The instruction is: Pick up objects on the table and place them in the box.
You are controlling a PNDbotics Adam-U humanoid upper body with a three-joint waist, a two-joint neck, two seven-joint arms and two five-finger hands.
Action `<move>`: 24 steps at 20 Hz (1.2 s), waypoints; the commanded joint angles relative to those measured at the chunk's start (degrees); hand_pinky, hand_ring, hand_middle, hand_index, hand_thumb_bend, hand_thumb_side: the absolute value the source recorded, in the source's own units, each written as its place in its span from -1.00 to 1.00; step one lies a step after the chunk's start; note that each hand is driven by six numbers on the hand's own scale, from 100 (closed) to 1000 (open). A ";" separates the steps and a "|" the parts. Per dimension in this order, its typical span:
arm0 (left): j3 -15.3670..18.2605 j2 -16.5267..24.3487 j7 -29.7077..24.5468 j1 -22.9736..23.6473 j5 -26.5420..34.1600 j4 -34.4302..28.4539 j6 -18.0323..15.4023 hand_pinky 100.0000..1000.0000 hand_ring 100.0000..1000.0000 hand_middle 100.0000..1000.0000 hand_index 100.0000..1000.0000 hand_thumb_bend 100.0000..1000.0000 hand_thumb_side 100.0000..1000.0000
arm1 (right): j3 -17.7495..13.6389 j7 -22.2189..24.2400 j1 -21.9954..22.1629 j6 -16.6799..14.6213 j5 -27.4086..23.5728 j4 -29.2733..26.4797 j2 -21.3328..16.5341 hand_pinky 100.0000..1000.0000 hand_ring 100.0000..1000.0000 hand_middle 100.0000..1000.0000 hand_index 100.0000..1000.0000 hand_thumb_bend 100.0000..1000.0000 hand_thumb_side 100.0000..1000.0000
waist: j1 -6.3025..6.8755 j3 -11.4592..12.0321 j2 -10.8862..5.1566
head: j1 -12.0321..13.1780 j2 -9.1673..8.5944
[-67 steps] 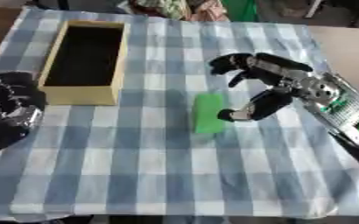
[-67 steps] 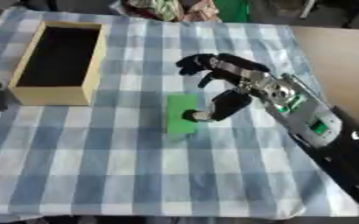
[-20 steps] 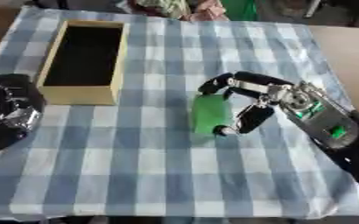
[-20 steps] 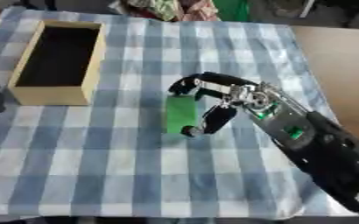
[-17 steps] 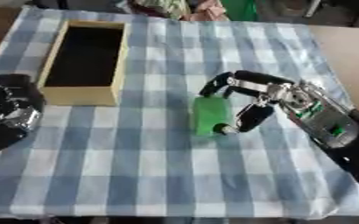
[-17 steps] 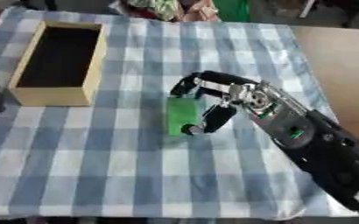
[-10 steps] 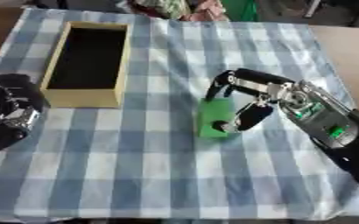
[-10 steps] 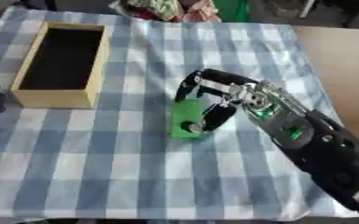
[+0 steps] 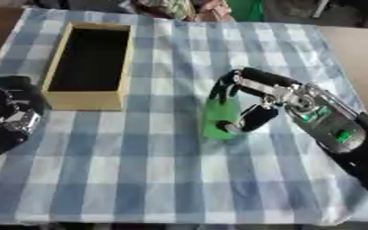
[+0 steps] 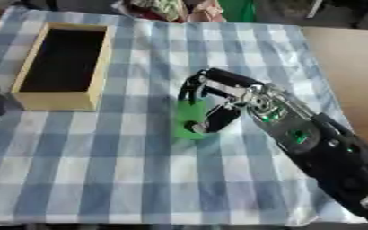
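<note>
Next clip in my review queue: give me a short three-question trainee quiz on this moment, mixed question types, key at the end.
1. True or false: the flat green rectangular object already lies inside the open wooden box with the dark interior.
2. Which hand is curled round the green object?
A. right hand
B. left hand
3. Fill in: the box stands on a blue and white ____ tablecloth.

Key
1. False; it is on the cloth, to the right of the box.
2. A; the left hand sits at the view's left edge, touching nothing.
3. Checked.

Homelike room: checked tablecloth (image 9: 164,179), cluttered far edge (image 9: 187,6)
</note>
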 commanded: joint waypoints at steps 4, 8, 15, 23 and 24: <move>0.26 0.73 -0.02 -0.57 -0.11 -0.73 -0.16 0.07 0.22 0.13 0.39 -0.61 -0.97 | -2.71 0.11 0.34 -0.27 -1.62 -4.32 -1.75 0.45 0.65 0.21 0.70 -0.28 -1.00 | 0.19 -0.11 -0.72 | 0.16 0.36; 0.29 0.75 0.02 -0.51 -0.12 -0.73 -0.17 0.07 0.22 0.13 0.39 -0.61 -0.97 | -4.44 1.44 1.32 0.51 -2.35 -7.39 -2.66 0.48 0.70 0.35 0.78 -0.25 -1.00 | 0.14 -0.28 -0.76 | 0.27 0.36; 0.30 0.75 0.02 -0.48 -0.13 -0.73 -0.16 0.07 0.22 0.13 0.39 -0.61 -0.97 | -4.35 6.73 1.29 2.40 0.16 -4.91 -2.39 0.58 0.81 0.78 0.90 -0.12 -1.00 | 0.22 -0.25 -0.78 | 0.25 0.36; 0.26 0.69 -0.02 -0.50 -0.11 -0.73 -0.14 0.07 0.22 0.13 0.39 -0.62 -0.97 | -3.46 8.47 0.78 2.45 4.44 -1.43 -1.41 0.60 0.82 0.82 0.93 -0.09 -0.99 | 0.30 -0.21 -0.66 | 0.15 0.36; 0.26 0.68 -0.03 -0.51 -0.10 -0.74 -0.15 0.07 0.22 0.13 0.39 -0.62 -0.97 | -3.38 8.43 0.72 2.52 4.72 -0.93 -1.23 0.59 0.82 0.82 0.93 -0.09 -0.99 | 0.31 -0.20 -0.65 | 0.15 0.36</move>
